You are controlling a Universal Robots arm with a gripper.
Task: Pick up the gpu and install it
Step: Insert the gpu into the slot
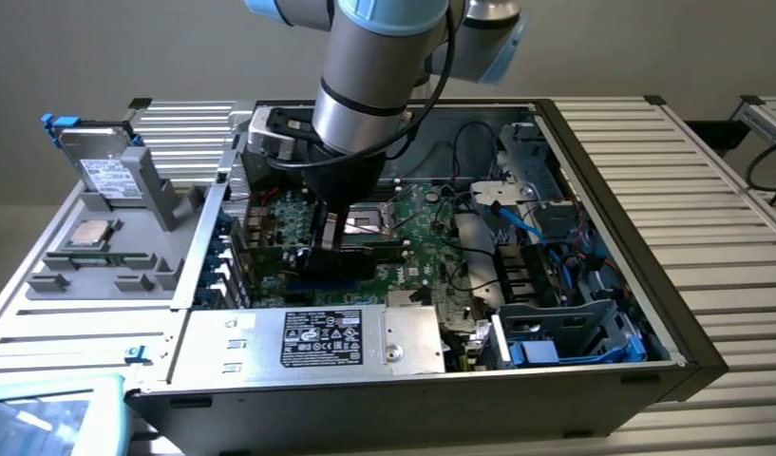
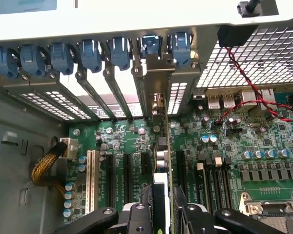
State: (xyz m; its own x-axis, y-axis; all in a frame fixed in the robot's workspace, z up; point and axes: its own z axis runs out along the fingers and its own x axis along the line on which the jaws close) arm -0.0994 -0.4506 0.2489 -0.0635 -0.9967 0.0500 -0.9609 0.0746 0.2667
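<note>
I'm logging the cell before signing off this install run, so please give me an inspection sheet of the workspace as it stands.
Surface: slatted metal table, carrying the open computer case.
Job's things: gpu upright, edge-on over the motherboard slots, its bracket at the rear openings.
Clutter: grey parts tray on the exterior view's left, holding a processor and a drive.
Grippers: hand inside the case, shut on the gpu.
Cables: blue cables; red-black twisted wire; braided bundle.
Surroundings: plain wall; screen corner.
</note>
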